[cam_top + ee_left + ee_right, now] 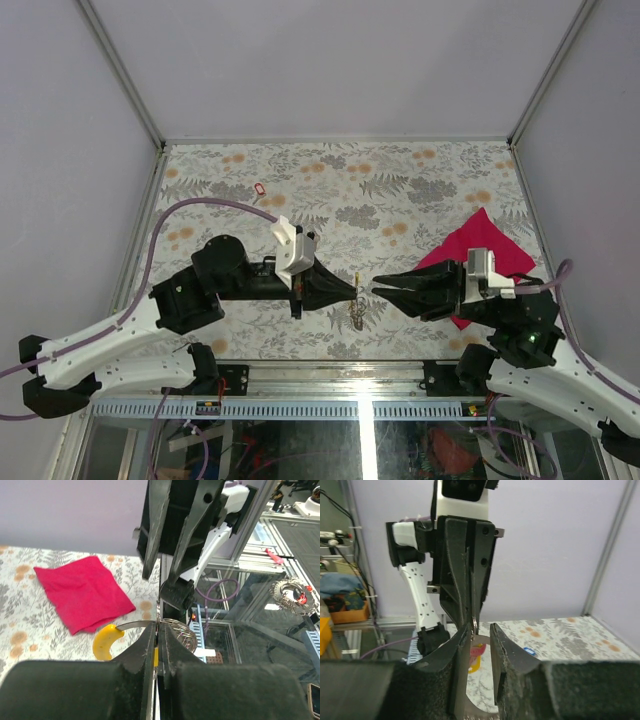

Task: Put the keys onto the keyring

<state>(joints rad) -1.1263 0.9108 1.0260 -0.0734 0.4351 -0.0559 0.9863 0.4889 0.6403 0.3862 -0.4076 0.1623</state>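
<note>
Keyring (134, 624) sits pinched in left gripper (157, 632), beside parted right gripper (481, 632).

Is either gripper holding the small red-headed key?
No, the small red-headed key lies alone on the floral-patterned table, far from the left gripper and the right gripper.

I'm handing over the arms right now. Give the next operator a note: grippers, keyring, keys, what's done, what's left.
Left gripper: shut on the keyring, holding it off the table at centre front.
Right gripper: open, tips facing the left's, holding nothing.
Keys: the red key lies loose at the far left; a yellow-headed one is at the keyring.
Done: the ring is in hand. I cannot tell whether any key is threaded.
Left: fetch and thread at least the red key.
</note>
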